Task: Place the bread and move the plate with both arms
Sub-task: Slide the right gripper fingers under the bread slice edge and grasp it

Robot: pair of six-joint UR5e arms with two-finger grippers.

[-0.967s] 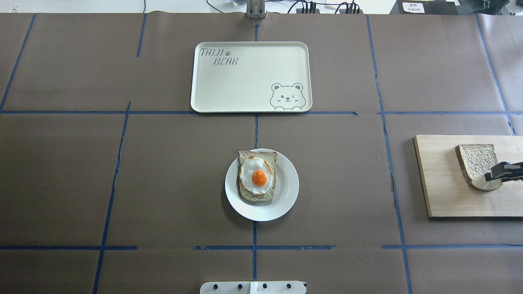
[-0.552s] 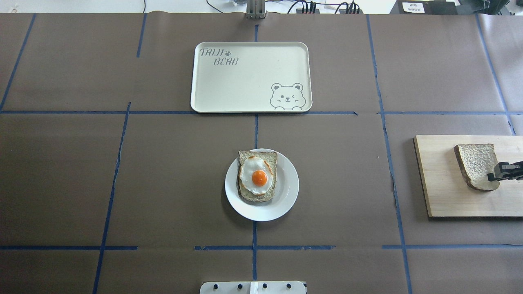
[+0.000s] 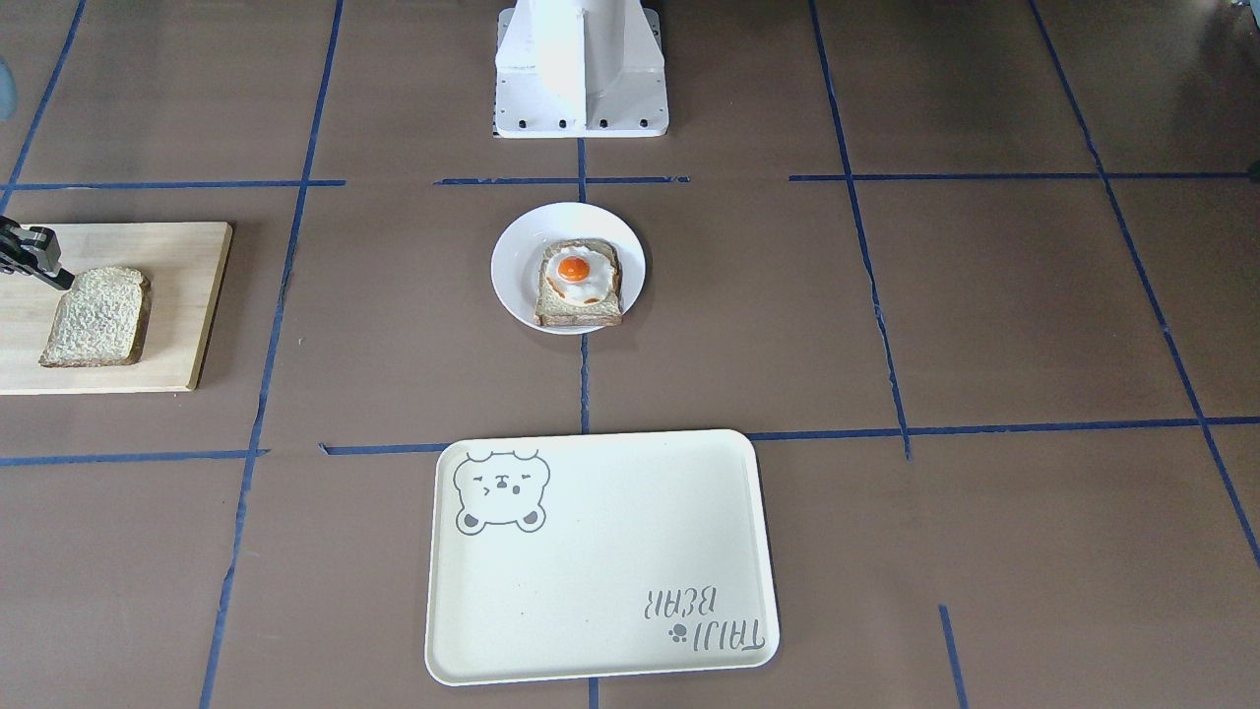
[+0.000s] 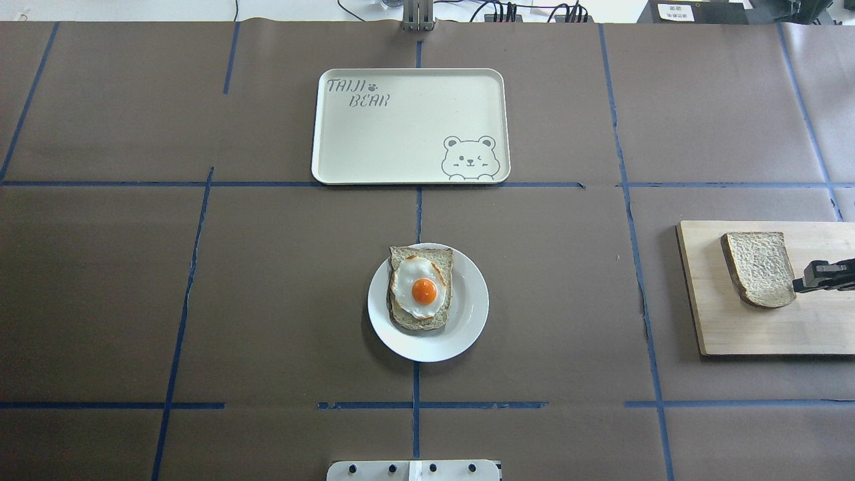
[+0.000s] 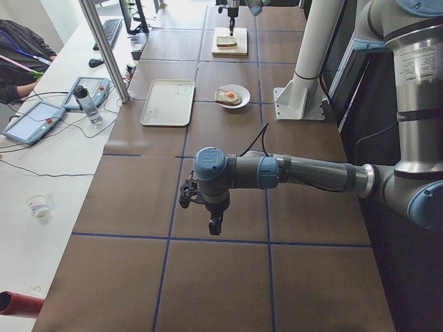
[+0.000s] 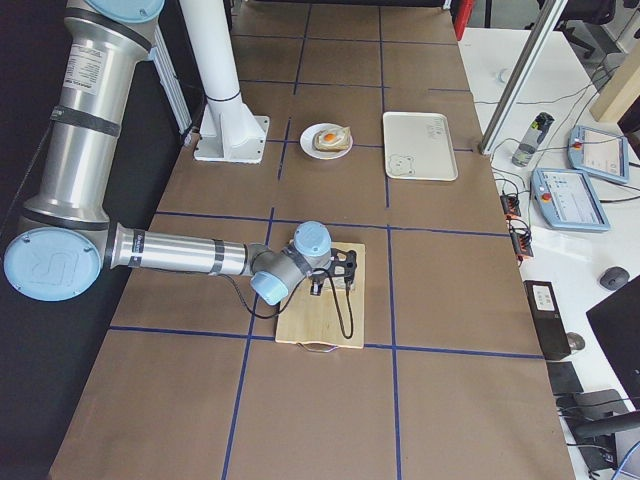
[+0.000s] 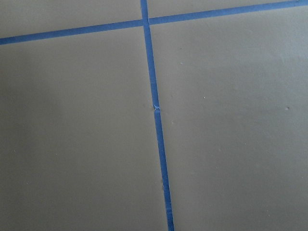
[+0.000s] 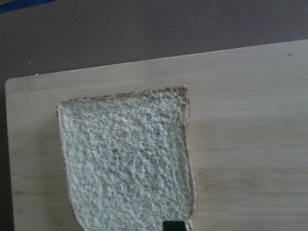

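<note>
The plain bread (image 4: 758, 268) lies on a wooden board (image 4: 735, 334) at the right edge; it also shows in the front view (image 3: 96, 317) and fills the right wrist view (image 8: 127, 159). My right gripper (image 4: 796, 285) stands at the bread's right edge and touches it; it is nearly shut. One black fingertip (image 8: 173, 225) shows at the slice's near edge. The white plate (image 4: 467, 321) sits mid-table and bears a slice with a fried egg (image 4: 422, 288). My left gripper (image 5: 214, 225) hangs over bare table far left; I cannot tell its state.
A cream tray with a bear drawing (image 4: 401, 133) lies beyond the plate. The white pedestal base (image 3: 581, 69) stands behind the plate on the robot's side. Blue tape lines cross the brown table cover (image 7: 154, 110).
The bread has slid left on the board, and still touches the right gripper's tip. The gripper itself has shifted a little. Plate and tray have not moved.
</note>
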